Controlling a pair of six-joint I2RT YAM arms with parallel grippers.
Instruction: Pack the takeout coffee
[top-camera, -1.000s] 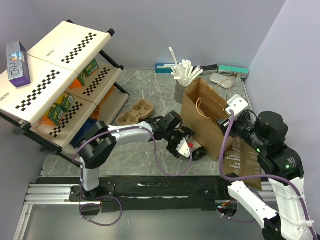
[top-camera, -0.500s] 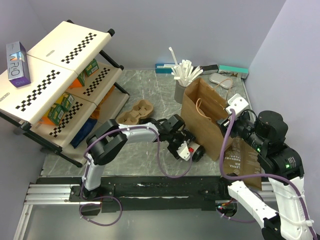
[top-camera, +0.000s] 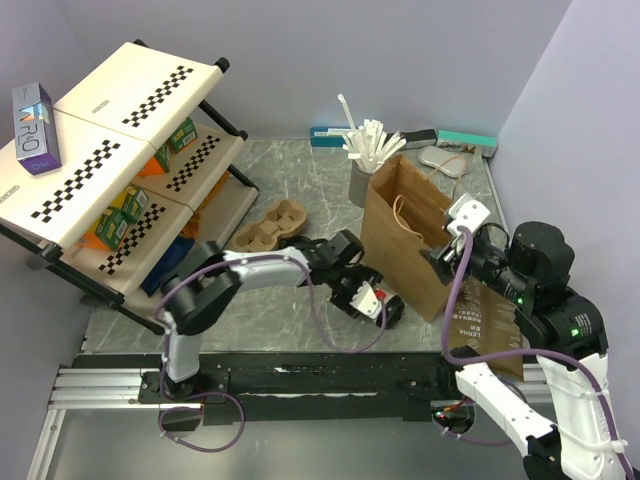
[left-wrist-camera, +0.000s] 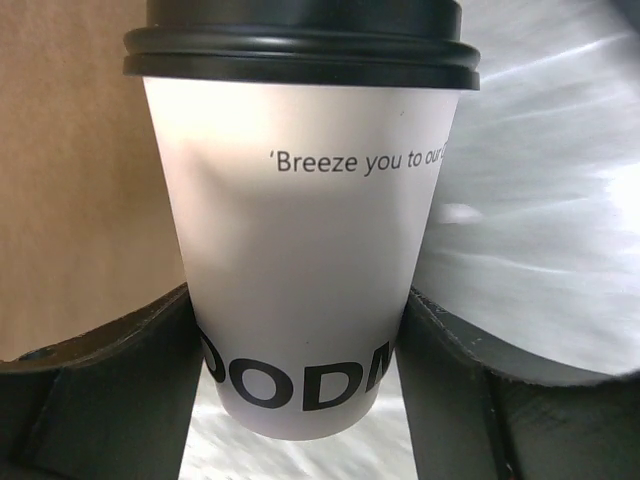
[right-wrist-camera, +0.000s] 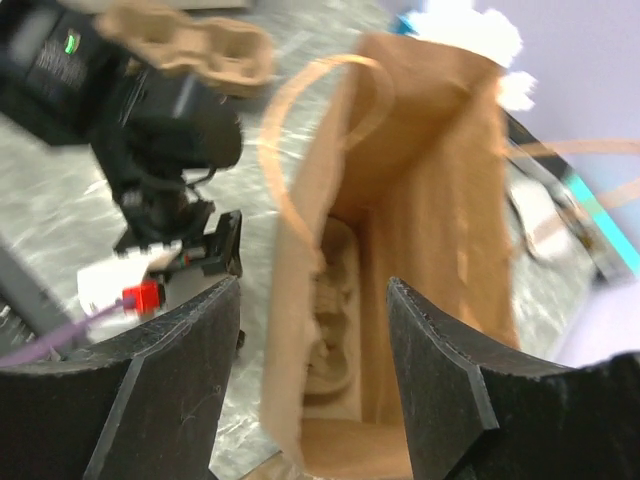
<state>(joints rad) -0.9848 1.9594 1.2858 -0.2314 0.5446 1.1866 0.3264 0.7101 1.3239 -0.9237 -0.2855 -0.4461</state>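
Since a second ago our left gripper has drawn its fingers in, and they now press both sides of the cup, low on its wall. We see the lid seated on it. The cup sits just beside the bag, at its 7 o'clock. Our right gripper hovers over the bag's open mouth, fingers spread, holding nothing.
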